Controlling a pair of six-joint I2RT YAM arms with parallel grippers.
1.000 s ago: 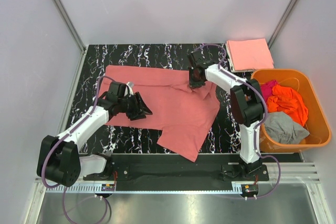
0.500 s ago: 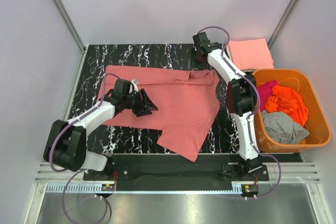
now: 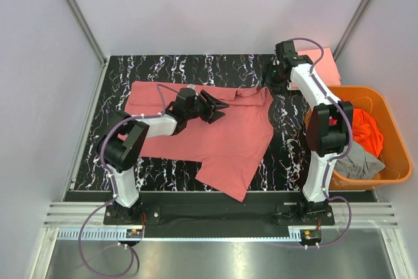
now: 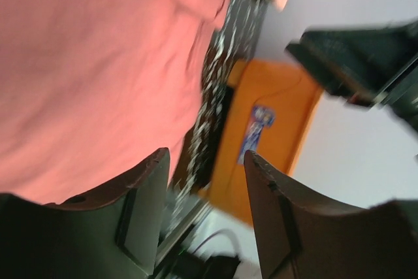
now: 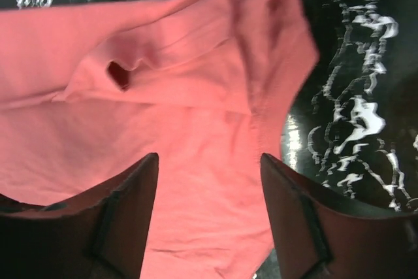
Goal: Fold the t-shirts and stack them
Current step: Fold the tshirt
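Note:
A salmon-pink t-shirt lies spread on the black marbled table, its top right corner bunched near the collar. My left gripper hovers open over the shirt's upper middle, nothing between its fingers; its view shows the shirt below. My right gripper stands open just past the shirt's top right corner, empty. In its view the collar and sleeve lie under the gripper. A folded peach-pink t-shirt lies at the back right, partly behind the right arm.
An orange plastic basket stands at the right, holding a bright orange shirt and a grey one; the basket also shows in the left wrist view. Grey walls close in the table at the back and both sides.
My right gripper opened, let go of the shirt's top right corner and moved back and to the right. My left arm swung right across the shirt toward the collar.

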